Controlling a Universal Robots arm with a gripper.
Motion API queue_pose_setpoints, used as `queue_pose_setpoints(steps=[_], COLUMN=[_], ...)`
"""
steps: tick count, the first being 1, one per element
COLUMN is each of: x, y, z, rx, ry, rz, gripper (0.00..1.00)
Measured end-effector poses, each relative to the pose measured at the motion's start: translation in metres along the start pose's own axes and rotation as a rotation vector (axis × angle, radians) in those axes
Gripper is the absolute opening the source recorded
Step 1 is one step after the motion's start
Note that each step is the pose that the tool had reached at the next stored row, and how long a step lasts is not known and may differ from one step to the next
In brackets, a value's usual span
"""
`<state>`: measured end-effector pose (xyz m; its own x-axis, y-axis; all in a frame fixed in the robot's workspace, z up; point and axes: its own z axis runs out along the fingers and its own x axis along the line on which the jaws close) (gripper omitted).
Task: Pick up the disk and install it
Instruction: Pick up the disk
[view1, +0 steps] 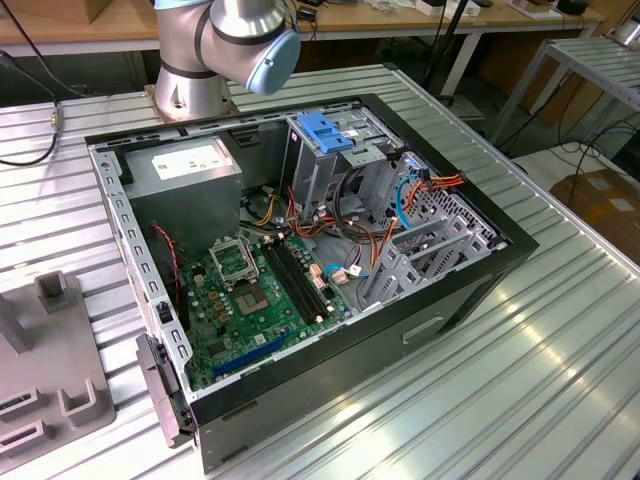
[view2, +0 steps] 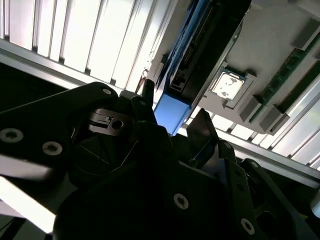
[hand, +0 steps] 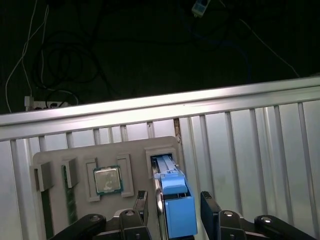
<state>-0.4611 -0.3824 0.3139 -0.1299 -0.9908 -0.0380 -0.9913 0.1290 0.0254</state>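
The disk (hand: 170, 177) stands on edge in a slot of a grey holder tray (hand: 130, 147). It is dark with bright blue side rails and a blue end tab facing the camera. In the first wrist view my gripper (hand: 174, 199) is open and straddles that blue end, with a small gap between each black finger and the disk. In the second wrist view the disk (view2: 205, 45) runs away from the gripper (view2: 174, 102), its blue end between the fingertips (view2: 202, 120).
The same tray holds a processor chip (hand: 107, 180) and memory sticks (hand: 70, 200). The slatted table's edge (hand: 150, 107) lies just beyond it, above a dark floor with cables. In the exterior view an open computer case (view1: 480, 290) sits below the arm's base (view1: 215, 50); inside are a blue latch (view1: 325, 130) and a power supply (view1: 185, 170).
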Motion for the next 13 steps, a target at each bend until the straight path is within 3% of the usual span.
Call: queue_pose_setpoints(steps=[6,13], x=[-0.0011,-0.0030], y=[0.0000,-0.0001], z=[0.0044,0.0062], rx=[-0.0080,-0.0087], ry=[0.0021,0.0030], rz=[-0.051,-0.053], gripper=[0.54,0.54])
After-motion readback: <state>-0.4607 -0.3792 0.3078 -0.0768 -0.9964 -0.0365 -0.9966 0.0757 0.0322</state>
